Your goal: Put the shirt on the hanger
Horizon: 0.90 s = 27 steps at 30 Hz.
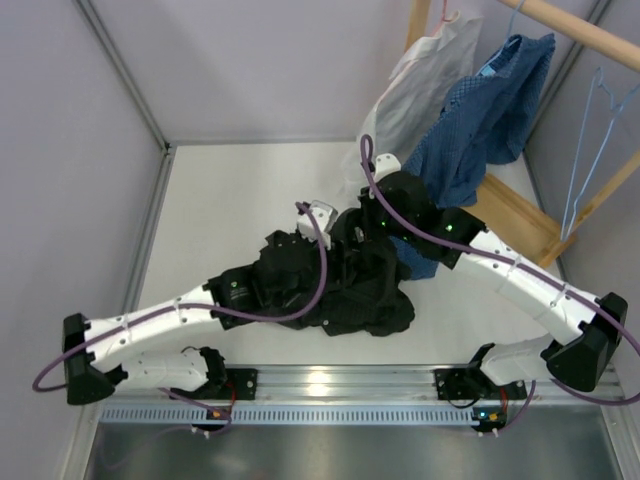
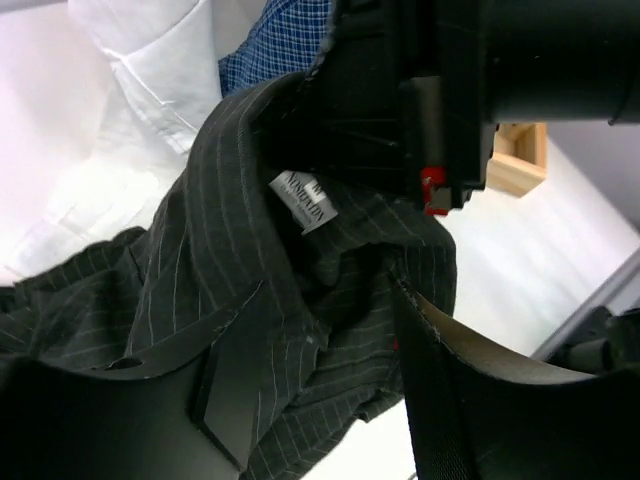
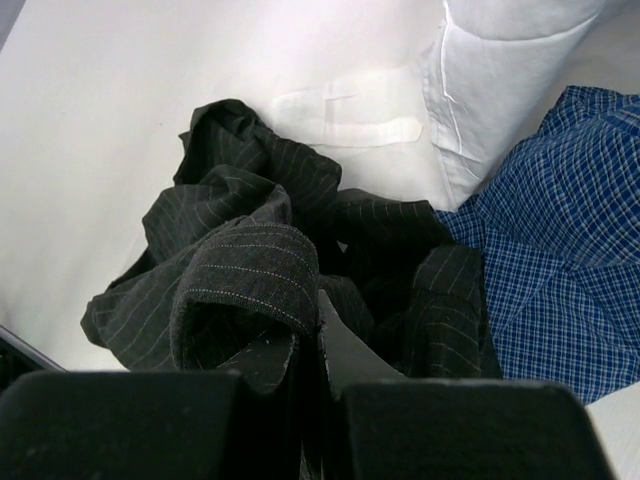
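The black shirt (image 1: 350, 290) lies bunched on the white table, partly lifted at its collar. My right gripper (image 1: 378, 222) is shut on a fold of the shirt (image 3: 250, 260), with its fingers (image 3: 345, 350) pressed together on the cloth. In the left wrist view the white neck label (image 2: 302, 200) shows just below the right gripper. My left gripper (image 1: 330, 232) is open at the collar, and shirt cloth (image 2: 200, 260) hangs between its spread fingers (image 2: 450, 390). The light-blue wire hanger (image 1: 582, 160) hangs on the rack at the far right, away from both grippers.
A white shirt (image 1: 420, 80) and a blue dotted shirt (image 1: 480, 120) hang from a wooden rack (image 1: 520, 220) at the back right, close behind the right gripper. A pink-hooked hanger (image 1: 447, 15) carries the white shirt. Grey walls enclose the table.
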Tool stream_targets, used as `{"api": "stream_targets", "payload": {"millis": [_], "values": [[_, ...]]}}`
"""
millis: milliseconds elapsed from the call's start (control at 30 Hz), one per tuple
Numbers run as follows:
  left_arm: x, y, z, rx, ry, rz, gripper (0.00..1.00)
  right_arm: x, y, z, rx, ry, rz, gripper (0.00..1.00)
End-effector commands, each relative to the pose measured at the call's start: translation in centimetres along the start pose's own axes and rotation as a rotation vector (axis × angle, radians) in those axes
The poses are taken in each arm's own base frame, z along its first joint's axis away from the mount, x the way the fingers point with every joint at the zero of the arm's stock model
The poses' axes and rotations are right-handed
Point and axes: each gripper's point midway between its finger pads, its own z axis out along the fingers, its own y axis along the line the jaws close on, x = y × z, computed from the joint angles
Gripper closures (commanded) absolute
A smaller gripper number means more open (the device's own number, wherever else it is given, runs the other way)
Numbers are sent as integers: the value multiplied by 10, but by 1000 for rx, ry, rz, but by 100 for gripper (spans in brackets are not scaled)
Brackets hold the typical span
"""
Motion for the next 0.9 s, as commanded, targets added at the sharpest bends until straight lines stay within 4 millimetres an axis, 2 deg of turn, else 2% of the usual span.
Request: {"api": "stream_targets", "payload": {"millis": [0,167,267,400,500,667,800,867], "values": [[-41,8,11,-159,-99,60,44,-16,0,-9,8,-25,19,100],[-17,28,31,-370,-11,147,44,-15,0,-6,8,-14,8,100],[-6,37,38,-448,6,157,50,-15,0,-7,5,-14,6,100],[5,39,44,-469,26,154,58,-19,-1,-10,10,-29,4,100],[13,42,43,-482,39,142,59,-19,-3,-8,23,-28,0,100],[26,56,39,-519,52,139,58,-16,-4,-5,24,-18,13,100],[34,62,46,-500,89,106,56,-17,0,-7,1,-17,22,100],[34,57,47,-472,97,96,65,-17,-1,-7,-4,-16,26,100]]}}
